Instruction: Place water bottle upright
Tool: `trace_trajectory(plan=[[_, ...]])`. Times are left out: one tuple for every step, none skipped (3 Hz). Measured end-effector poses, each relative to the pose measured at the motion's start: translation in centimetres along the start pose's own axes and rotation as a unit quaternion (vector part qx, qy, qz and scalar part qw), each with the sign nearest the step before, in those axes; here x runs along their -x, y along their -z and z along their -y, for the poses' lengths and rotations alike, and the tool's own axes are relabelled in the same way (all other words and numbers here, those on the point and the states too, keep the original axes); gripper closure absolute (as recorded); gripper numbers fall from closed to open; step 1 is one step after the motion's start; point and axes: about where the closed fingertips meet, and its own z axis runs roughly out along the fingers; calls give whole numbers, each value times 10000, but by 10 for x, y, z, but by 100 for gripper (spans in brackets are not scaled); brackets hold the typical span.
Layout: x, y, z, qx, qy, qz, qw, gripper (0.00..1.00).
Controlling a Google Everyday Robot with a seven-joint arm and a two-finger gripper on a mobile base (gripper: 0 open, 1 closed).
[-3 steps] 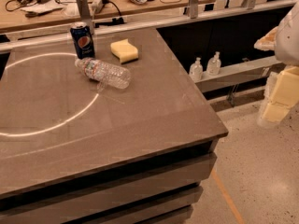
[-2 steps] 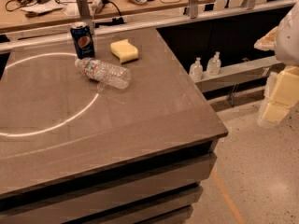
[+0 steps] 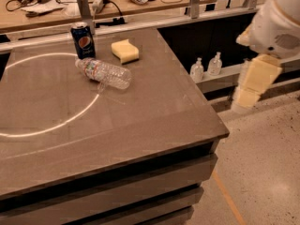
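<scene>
The water bottle [image 3: 103, 73] is clear ribbed plastic with a white label and lies on its side on the grey-brown table [image 3: 140, 121], near the back. Its cap end points left, toward the blue Pepsi can [image 3: 83, 40] that stands upright just behind it. My gripper [image 3: 244, 99] is cream-coloured and hangs downward off the table's right edge, over the floor. It is far to the right of the bottle and holds nothing that I can see.
A yellow sponge [image 3: 124, 50] lies right of the can. A white circle line [image 3: 56, 125] is marked on the tabletop. Two small clear pump bottles [image 3: 206, 67] stand on a low ledge beyond the right edge. A cluttered wooden bench [image 3: 56, 8] runs along the back.
My arm and gripper have shifted a little to the left, closer to the table's right edge. The bottle, can and sponge have not moved.
</scene>
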Motion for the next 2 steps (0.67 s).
trace_trajectory(plan=[[34,-22,22,198,-291,253,9991,0],[72,-40,50,300,-522,584,9965,0]])
